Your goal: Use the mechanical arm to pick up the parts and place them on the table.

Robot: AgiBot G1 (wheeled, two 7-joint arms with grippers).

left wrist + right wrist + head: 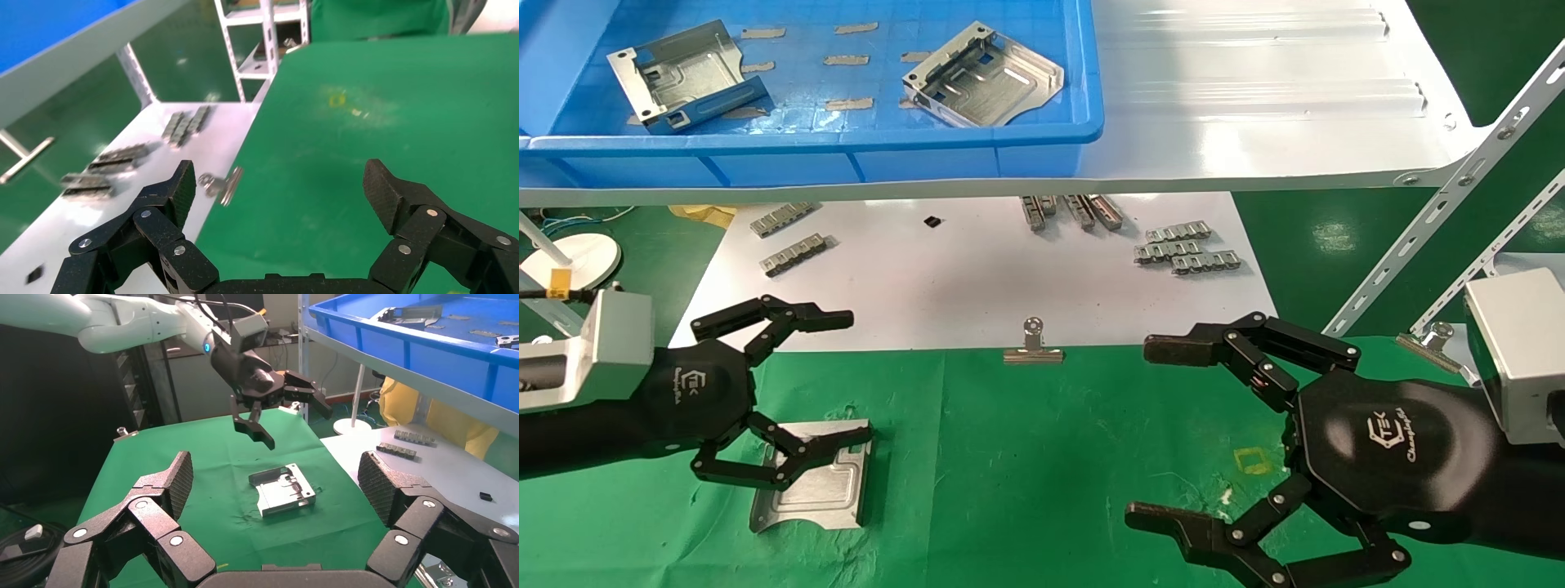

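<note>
From the head camera, the left gripper (784,392) hangs near the left edge of the table (1042,457), fingers spread apart and holding nothing. One silver part (817,482) lies flat on the green cloth right under it. Two more parts (678,73) wait in the blue bin (1083,131) on the shelf. The right gripper (1164,433) waits wide open near the right edge.

In the left wrist view, the fingers (180,190) are apart with cloth, a metal clip and the white board's edge between them.

The right wrist view shows the left gripper (287,416) up above the part (283,490), not touching. I think it should lift straight up, then reach for the bin slowly.
</note>
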